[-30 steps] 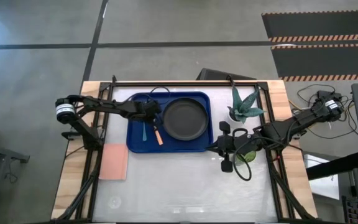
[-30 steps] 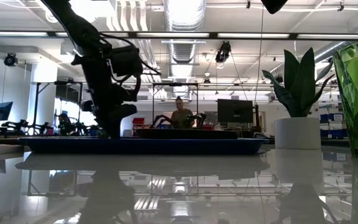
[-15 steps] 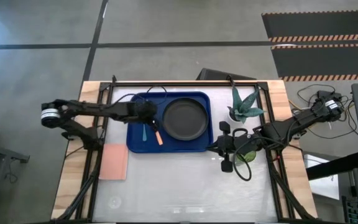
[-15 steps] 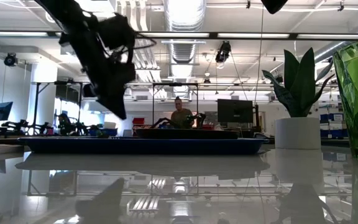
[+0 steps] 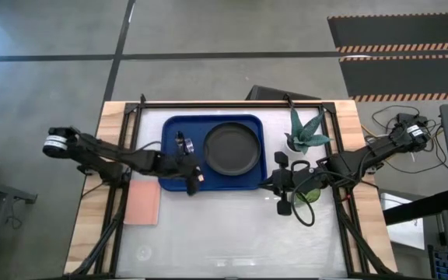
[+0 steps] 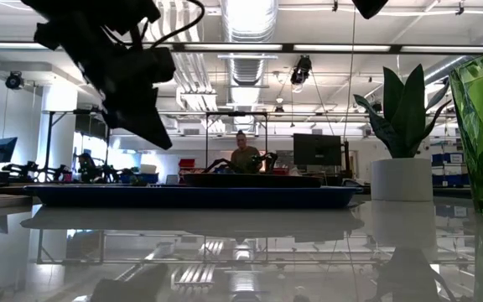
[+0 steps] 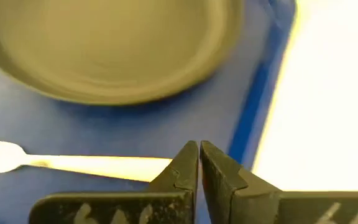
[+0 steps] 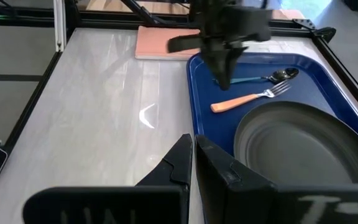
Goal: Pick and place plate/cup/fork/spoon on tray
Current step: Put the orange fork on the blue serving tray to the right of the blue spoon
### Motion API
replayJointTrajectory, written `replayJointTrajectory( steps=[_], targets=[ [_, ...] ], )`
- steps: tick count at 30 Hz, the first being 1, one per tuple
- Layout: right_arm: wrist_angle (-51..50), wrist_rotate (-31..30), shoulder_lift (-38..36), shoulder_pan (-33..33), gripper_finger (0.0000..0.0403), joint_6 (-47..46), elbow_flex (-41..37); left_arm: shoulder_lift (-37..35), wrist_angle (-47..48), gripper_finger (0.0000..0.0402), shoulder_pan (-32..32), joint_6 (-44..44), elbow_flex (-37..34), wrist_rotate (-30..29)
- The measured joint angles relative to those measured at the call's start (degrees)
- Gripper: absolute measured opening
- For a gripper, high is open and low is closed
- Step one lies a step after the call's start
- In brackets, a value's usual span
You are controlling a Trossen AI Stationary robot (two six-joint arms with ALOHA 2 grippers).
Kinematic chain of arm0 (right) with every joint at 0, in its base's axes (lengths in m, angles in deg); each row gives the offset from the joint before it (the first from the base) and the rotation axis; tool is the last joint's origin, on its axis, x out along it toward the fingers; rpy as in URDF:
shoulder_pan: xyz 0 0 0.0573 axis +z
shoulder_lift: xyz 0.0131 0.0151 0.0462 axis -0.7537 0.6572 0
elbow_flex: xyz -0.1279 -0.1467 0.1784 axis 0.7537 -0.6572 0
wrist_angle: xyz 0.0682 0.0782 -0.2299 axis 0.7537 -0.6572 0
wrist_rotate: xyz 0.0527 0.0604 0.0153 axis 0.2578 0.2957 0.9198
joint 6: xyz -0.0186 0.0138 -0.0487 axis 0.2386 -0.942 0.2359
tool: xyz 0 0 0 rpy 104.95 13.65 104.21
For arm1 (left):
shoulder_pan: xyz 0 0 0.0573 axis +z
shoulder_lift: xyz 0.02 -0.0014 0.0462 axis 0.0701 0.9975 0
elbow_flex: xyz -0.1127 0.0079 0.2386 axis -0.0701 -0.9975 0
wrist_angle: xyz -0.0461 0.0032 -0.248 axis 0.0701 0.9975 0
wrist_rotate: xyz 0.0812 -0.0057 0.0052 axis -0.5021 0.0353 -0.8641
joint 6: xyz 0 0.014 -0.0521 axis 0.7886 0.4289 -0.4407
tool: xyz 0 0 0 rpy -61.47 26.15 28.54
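Observation:
The blue tray (image 5: pixel 173 132) lies at the table's far middle. On it are the dark plate (image 5: pixel 232 149), the orange-handled fork (image 8: pixel 247 98) and the blue-handled spoon (image 8: pixel 263 78), side by side to the left of the plate. My left gripper (image 7: pixel 199 163) is shut and empty. It hangs above the tray's near left part (image 5: pixel 193 175), over the fork's handle (image 7: pixel 92 165). My right gripper (image 8: pixel 192 148) (image 5: pixel 281 187) is shut and empty, right of the tray. The green cup (image 5: pixel 311 193) stands on the table under my right arm.
A potted plant (image 5: pixel 306 132) stands at the far right, behind the cup. A pink flat rectangle (image 5: pixel 141 204) lies near the table's left edge. The near half of the table is bare white surface (image 5: pixel 224 233). A person shows far off in the room (image 6: pixel 243 155).
My left gripper has risen off the tray, where it stood low beside the fork and spoon. It has drawn toward the table's near edge and tilted. The fork, spoon and plate lie still on the tray.

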Motion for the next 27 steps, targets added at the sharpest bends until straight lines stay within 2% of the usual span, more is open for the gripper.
replayJointTrajectory(
  steps=[4,16,27],
  targets=[
    [0.11,0.00,0.00,-0.02,0.0009,0.38,-0.07,2.08,-0.70,0.0000,-2.23,0.13,-0.02,-0.34],
    [0.11,0.00,0.00,-0.02,0.0009,0.33,-0.15,9.91,-7.90,0.0000,-2.29,-0.15,0.02,-1.72],
    [0.29,0.00,0.00,-0.01,0.0009,0.20,-0.16,14.27,-8.18,0.0000,-2.29,-0.25,0.02,-2.52]
  ],
)
